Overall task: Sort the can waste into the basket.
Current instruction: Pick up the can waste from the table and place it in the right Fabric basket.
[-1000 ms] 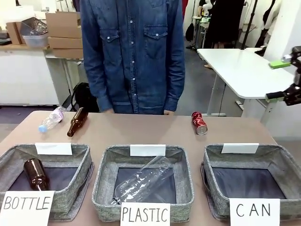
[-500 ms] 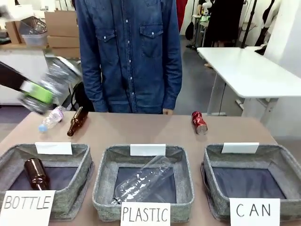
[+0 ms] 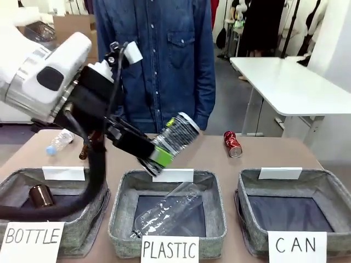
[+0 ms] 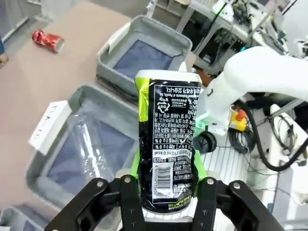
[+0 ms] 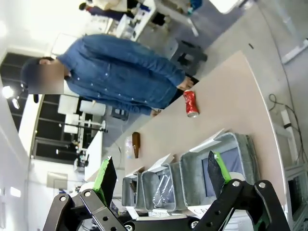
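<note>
Our left tool (image 4: 167,169) is clamped on the dark crushed metal drink can with white print (image 4: 168,120), holding it in air over the middle of the desk (image 3: 274,154). We judge it heads for the grey fabric basket signed "CAN" (image 3: 244,189) at the near right corner. The left arm (image 3: 49,76) slants down and rightward. The bright red crushed can (image 3: 232,143) lies by the far edge. Our right tool (image 5: 161,178) gapes empty.

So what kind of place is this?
Probably a robotics lab, not a home: a white robot arm by loose cables, a worktable, and a basket signed CAN.
</note>
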You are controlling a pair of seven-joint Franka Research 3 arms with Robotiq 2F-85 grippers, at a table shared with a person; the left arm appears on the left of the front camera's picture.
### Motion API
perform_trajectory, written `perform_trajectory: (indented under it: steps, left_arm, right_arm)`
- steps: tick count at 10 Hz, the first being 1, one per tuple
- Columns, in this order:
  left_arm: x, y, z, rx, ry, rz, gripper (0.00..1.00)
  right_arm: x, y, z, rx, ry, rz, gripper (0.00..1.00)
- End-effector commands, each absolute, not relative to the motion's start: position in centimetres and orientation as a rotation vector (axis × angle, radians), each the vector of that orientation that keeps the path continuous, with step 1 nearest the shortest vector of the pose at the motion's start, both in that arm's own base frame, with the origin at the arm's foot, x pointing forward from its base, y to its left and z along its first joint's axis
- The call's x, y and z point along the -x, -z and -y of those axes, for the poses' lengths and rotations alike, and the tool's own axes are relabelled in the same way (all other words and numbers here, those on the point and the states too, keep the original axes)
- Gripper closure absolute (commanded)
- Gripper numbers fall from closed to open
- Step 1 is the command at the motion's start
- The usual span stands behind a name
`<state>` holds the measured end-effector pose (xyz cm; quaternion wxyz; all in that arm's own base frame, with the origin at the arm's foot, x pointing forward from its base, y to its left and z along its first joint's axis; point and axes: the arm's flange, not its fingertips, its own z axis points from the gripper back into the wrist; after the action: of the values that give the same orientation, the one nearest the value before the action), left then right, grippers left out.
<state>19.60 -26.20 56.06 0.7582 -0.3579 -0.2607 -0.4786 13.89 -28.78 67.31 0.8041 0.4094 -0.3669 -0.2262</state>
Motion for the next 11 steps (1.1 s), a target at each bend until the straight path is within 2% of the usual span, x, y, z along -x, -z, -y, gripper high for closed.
perform_trajectory:
  steps: [1,2,3,4,7,9,11]
  left_arm:
    - [-20.3,-57.7,23.0,0.813,1.056,0.567,0.55]
    - [-19.6,-56.1,26.2,0.78,1.043,0.568,0.55]
    - [-18.6,-57.0,28.7,0.777,1.17,0.681,0.55]
    - [-18.6,-56.9,34.6,0.726,1.275,0.708,0.55]
    - [-18.5,-53.9,50.8,0.517,1.442,0.666,0.55]
    - [-19.2,-50.3,57.5,0.305,1.522,0.722,0.55]
    - [-21.3,-46.9,61.2,0.265,1.617,0.686,0.55]
  right_arm:
    - [-13.7,-68.5,28.4,-0.875,0.474,0.795,0.0]
    - [-13.7,-68.5,28.4,-0.875,0.474,0.795,0.0]
    - [-13.7,-68.5,28.4,-0.875,0.474,0.795,0.0]
    - [-13.7,-68.5,28.4,-0.875,0.474,0.795,0.0]
    - [-13.7,-68.5,28.4,-0.875,0.474,0.795,0.0]
    - [-13.7,-68.5,28.4,-0.875,0.474,0.795,0.0]
    - [-13.7,-68.5,28.4,-0.875,0.474,0.795,0.0]
